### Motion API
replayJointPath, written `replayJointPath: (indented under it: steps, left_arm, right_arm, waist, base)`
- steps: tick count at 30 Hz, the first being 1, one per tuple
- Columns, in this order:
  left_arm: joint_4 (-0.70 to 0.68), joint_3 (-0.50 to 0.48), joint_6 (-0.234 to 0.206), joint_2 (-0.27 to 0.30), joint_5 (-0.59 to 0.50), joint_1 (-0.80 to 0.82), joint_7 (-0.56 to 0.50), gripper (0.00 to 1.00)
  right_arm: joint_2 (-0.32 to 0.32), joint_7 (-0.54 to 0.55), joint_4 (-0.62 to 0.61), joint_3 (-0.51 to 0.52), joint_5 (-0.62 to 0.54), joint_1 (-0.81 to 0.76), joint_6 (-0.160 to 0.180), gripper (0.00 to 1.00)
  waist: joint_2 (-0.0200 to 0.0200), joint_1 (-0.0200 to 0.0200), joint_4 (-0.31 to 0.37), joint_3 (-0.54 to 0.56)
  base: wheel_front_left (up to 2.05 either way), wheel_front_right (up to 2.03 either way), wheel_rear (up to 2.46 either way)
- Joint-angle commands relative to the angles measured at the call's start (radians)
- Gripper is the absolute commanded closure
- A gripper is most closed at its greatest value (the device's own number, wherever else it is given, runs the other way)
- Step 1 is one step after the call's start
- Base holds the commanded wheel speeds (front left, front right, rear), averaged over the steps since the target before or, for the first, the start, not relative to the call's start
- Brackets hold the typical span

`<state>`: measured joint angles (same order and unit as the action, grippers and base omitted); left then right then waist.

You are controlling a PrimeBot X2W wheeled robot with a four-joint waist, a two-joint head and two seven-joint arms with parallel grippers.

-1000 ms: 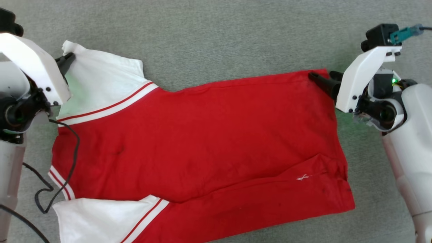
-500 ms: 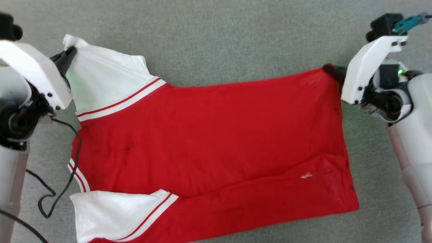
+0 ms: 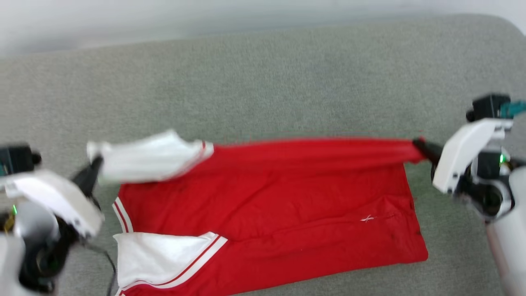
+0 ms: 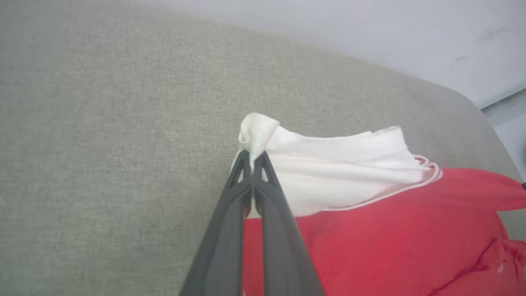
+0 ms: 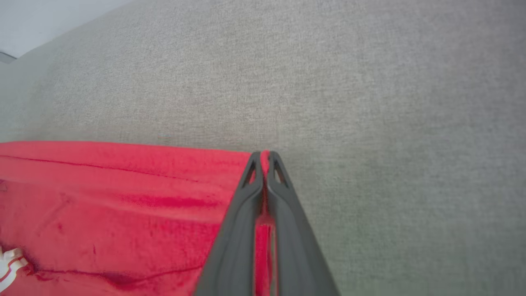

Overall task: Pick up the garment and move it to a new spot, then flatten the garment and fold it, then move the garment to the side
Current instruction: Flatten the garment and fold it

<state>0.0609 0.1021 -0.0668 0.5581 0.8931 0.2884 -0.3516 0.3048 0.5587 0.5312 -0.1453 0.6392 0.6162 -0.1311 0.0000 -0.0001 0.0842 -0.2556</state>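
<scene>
The garment point(image 3: 271, 205), a red jersey with white sleeves and red-white stripe trim, lies across the grey cushion with its far edge lifted and pulled taut. My left gripper point(image 3: 95, 162) is shut on the tip of the far white sleeve point(image 4: 328, 172), its fingers point(image 4: 230, 230) pinching the cloth. At the other end my right gripper point(image 3: 419, 144) is shut on the far hem corner point(image 5: 265, 158), with red fabric caught between its fingers point(image 5: 242, 230). The near white sleeve point(image 3: 160, 253) and the near hem rest flat.
A grey fabric surface point(image 3: 263, 82) stretches beyond the garment toward a pale wall point(image 3: 205, 16). A rounded edge of the cushion point(image 4: 472, 107) shows at the upper right of the left wrist view. A black cable point(image 3: 111, 271) hangs by my left arm.
The right gripper has shut on the hem corner. Both grippers have lifted the garment's far edge off the cushion and pulled it taut. The head view has shifted.
</scene>
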Motion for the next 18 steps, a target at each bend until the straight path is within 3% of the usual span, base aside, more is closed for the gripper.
replayJointPath:
  steps: [1,11,12,13,14,15,16,17,18]
  left_arm:
    - [-0.019,-0.012,-0.014,-0.008,0.006,-0.057,0.014,1.0]
    - [-0.076,0.029,-0.067,-0.091,0.032,-0.366,0.033,1.0]
    - [-0.067,0.037,-0.068,-0.101,0.039,-0.378,0.03,1.0]
    - [-0.054,0.043,-0.07,-0.112,0.047,-0.391,0.022,1.0]
    - [-0.043,0.05,-0.064,-0.118,0.055,-0.399,0.015,1.0]
    - [-0.035,0.055,-0.056,-0.122,0.061,-0.402,0.014,1.0]
    - [-0.024,0.06,-0.049,-0.128,0.067,-0.403,0.013,1.0]
    - [-0.011,0.068,-0.04,-0.134,0.073,-0.407,0.007,0.82]
    - [-0.001,0.075,-0.034,-0.133,0.068,-0.408,0.006,0.51]
  right_arm:
    - [0.002,-0.008,-0.013,0.015,-0.004,-0.045,0.001,1.0]
    - [-0.054,-0.137,-0.099,0.073,-0.027,-0.317,0.001,1.0]
    - [-0.062,-0.148,-0.097,0.077,-0.031,-0.335,0.001,0.95]
    - [-0.07,-0.159,-0.094,0.08,-0.032,-0.352,0.001,0.81]
    - [-0.076,-0.168,-0.091,0.08,-0.034,-0.367,0.001,0.55]
    - [-0.081,-0.174,-0.085,0.08,-0.035,-0.38,0.001,0.07]
    - [-0.087,-0.177,-0.081,0.077,-0.031,-0.39,0.001,0.0]
    - [-0.091,-0.183,-0.078,0.077,-0.026,-0.401,0.001,0.0]
    - [-0.092,-0.19,-0.074,0.076,-0.028,-0.412,0.001,0.0]
  waist:
    - [0.0,0.0001,-0.009,0.029]
    - [0.0,0.0001,-0.03,0.079]
    - [0.0,0.0001,-0.029,0.081]
    - [0.0,0.0001,-0.028,0.082]
    - [0.0,0.0001,-0.027,0.083]
    - [0.0,0.0001,-0.026,0.083]
    - [0.0,0.0001,-0.025,0.084]
    - [0.0,0.0001,-0.024,0.087]
    - [0.0,0.0001,-0.023,0.09]
  base:
    - [0.0,0.0,0.0]
    - [0.0,0.0,0.0]
    - [0.0,0.0,0.0]
    - [0.0,0.0,0.0]
    - [0.0,0.0,0.0]
    - [0.0,0.0,0.0]
    - [0.0,0.0,0.0]
    - [0.0,0.0,0.0]
    - [0.0,0.0,0.0]
